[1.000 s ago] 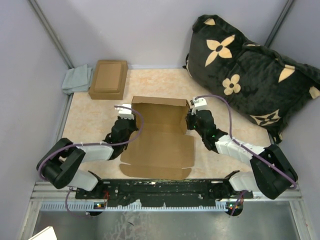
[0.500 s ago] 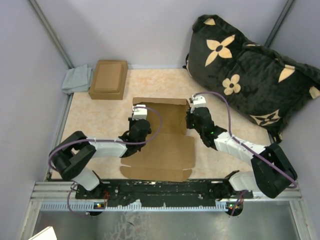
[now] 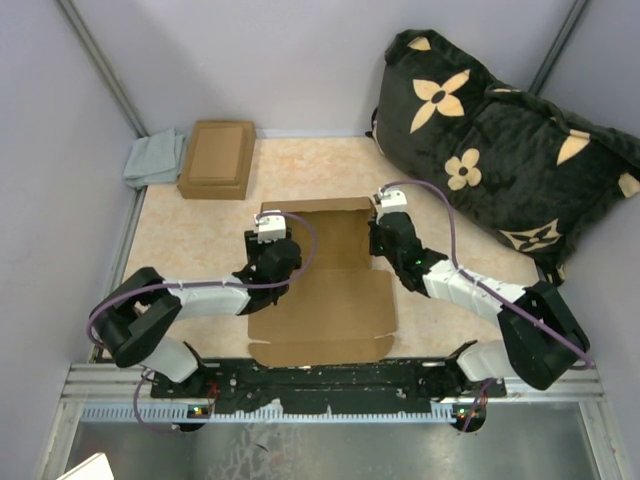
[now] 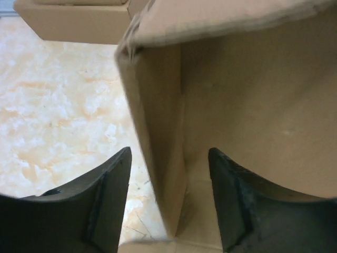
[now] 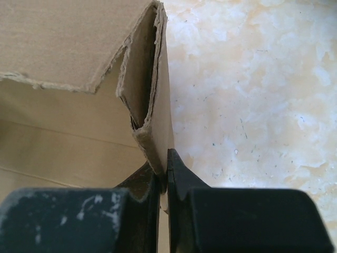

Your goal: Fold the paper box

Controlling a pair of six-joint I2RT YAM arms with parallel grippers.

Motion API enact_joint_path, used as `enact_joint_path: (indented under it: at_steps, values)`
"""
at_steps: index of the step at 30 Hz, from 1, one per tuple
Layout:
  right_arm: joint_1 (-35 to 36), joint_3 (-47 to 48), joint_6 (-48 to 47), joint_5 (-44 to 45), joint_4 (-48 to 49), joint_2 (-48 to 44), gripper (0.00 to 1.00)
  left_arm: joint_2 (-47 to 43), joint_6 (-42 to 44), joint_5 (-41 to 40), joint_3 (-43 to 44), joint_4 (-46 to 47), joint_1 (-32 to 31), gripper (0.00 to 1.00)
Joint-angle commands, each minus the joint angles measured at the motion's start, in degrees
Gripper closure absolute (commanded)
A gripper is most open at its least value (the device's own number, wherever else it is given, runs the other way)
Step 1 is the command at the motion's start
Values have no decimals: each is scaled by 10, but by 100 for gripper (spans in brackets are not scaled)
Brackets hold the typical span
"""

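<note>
The tan paper box (image 3: pixel 335 295) lies in the middle of the table, its back wall and both side walls standing and its front flap flat. My left gripper (image 3: pixel 269 230) is at the box's left back corner. In the left wrist view it (image 4: pixel 169 154) is open, and the left side wall (image 4: pixel 158 121) stands between its fingers with a gap on each side. My right gripper (image 3: pixel 385 212) is at the right back corner. In the right wrist view it (image 5: pixel 166 161) is shut on the doubled right side wall (image 5: pixel 152 79).
A smaller brown cardboard box (image 3: pixel 217 158) sits at the back left with a grey cloth (image 3: pixel 153 158) beside it. A big black cushion with tan flowers (image 3: pixel 500 150) fills the back right. Grey walls close in the table.
My left gripper shifted slightly at the left wall's back corner and opened around it. The right gripper kept its hold and shifted slightly back.
</note>
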Motion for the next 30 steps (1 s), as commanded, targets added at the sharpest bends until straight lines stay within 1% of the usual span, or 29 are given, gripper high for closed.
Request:
enact_joint_path:
  at_steps: [1, 4, 5, 9, 11, 15, 18, 20, 21, 22, 25, 30]
  values:
    - [9, 29, 8, 2, 7, 6, 95, -33, -63, 36, 0, -79, 0, 22]
    - [9, 33, 11, 9, -1, 11, 93, -63, -96, 51, 0, -125, 0, 4]
    - [9, 35, 14, 13, -5, 13, 90, -77, -103, 55, -1, -138, 0, 1]
    - [9, 35, 15, 18, -8, 14, 76, -135, -122, 73, -7, -188, 0, 0]
    - [9, 30, 13, 13, -2, 14, 69, -163, -128, 94, -9, -213, 0, 0]
    - [9, 10, 0, -15, 37, 22, 65, -221, -134, 144, -16, -249, 0, 0]
    - [9, -3, -5, -26, 73, 32, 64, -259, -132, 175, -24, -264, 0, 0]
    - [9, -9, -6, -23, 92, 41, 66, -287, -128, 196, -32, -270, 0, 0]
    - [9, -8, -6, -19, 96, 47, 69, -302, -116, 211, -37, -268, -1, 0]
    - [9, -6, -8, -11, 97, 55, 75, -318, -105, 220, -43, -264, -1, 0]
    - [10, 11, -9, 36, 77, 80, 99, -366, -85, 228, -57, -268, -1, 0]
    - [21, 49, -14, 150, 7, 117, 100, -409, -69, 199, -47, -304, -1, 0]
